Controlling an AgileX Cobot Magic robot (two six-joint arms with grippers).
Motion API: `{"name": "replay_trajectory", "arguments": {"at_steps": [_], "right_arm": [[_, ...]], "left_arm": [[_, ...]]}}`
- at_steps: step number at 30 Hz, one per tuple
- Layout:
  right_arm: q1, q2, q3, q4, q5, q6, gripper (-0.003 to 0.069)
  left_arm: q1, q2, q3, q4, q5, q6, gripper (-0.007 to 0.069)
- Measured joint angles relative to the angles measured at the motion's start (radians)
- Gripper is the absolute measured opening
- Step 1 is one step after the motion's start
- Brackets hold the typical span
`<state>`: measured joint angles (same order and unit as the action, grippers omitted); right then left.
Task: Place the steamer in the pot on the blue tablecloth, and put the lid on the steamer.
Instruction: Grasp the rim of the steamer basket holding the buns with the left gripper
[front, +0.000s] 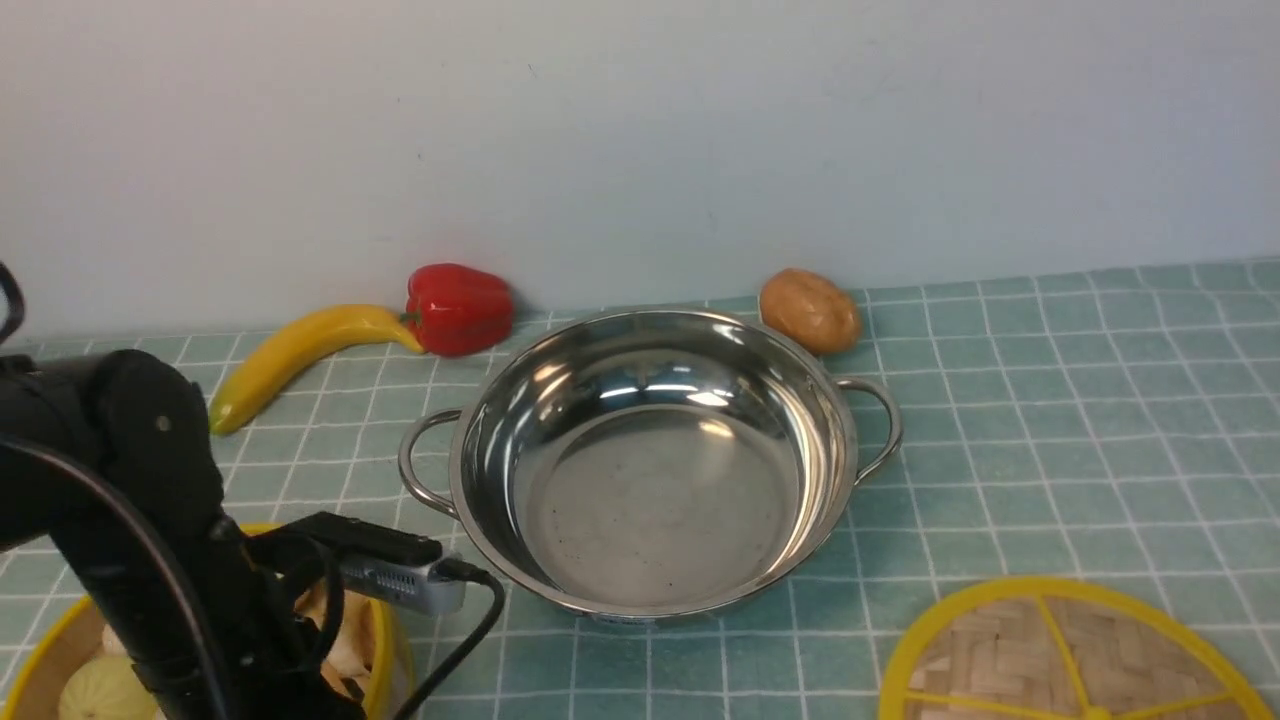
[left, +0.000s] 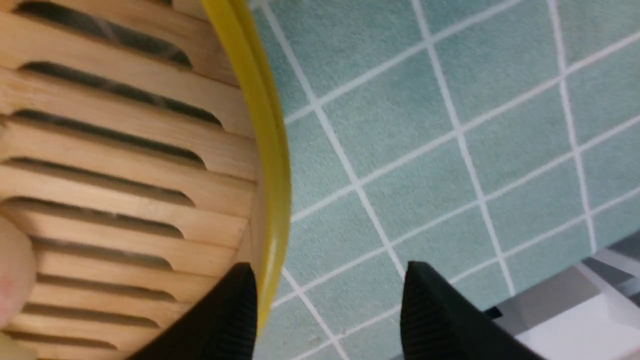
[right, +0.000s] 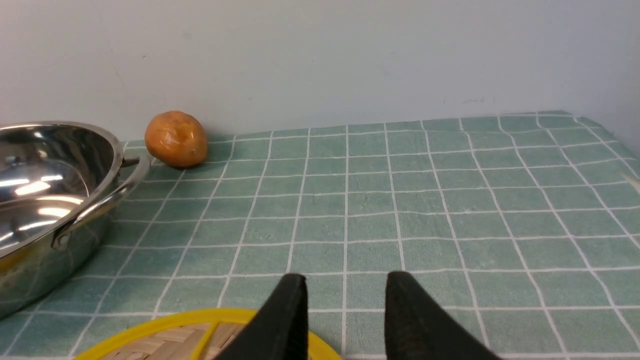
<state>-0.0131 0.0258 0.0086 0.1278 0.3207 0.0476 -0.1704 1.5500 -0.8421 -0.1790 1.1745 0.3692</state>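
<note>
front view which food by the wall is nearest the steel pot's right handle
The brown lumpy potato, just behind the right loop handle of the shiny steel pot. The yellow banana and red bell pepper lie together off its left side.

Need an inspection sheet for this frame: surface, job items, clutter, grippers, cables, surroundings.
Surface: blue tablecloth, lying flat.
Job's things: pot at the centre, empty. The steamer is near left on the cloth with food inside, not yet in the pot. The lid lies flat, near right.
Clutter: banana, red pepper and potato by the wall.
Grippers: left gripper is open, straddling the steamer's rim. Right gripper is open and empty, over the lid's edge.
Cables: black cable loops off the left wrist, close to the pot's near rim.
Surroundings: plain wall; nothing else seen.
</note>
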Motion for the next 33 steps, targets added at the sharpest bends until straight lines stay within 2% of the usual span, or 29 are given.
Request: {"name": "replay_trajectory", "arguments": {"at_steps": [12, 26, 29, 33], "right_arm": [[0.0, 0.0, 0.0, 0.0, 0.0, 0.0, 0.024], [0.0, 0.0, 0.0, 0.0, 0.0, 0.0, 0.024], [0.0, 0.0, 0.0, 0.0, 0.0, 0.0, 0.024], [0.0, 0.0, 0.0, 0.0, 0.0, 0.0, 0.024]], "left_arm": [[-0.005, 0.045, 0.0, 0.04, -0.163, -0.03, 0.0366], [-0.006, 0.157, -0.016, 0.049, -0.155, -0.029, 0.0363], [-0.006, 0.157, -0.016, 0.052, -0.148, -0.042, 0.0325], [-0.007, 0.166, -0.017, 0.037, -0.108, -0.081, 0.0161]]}}
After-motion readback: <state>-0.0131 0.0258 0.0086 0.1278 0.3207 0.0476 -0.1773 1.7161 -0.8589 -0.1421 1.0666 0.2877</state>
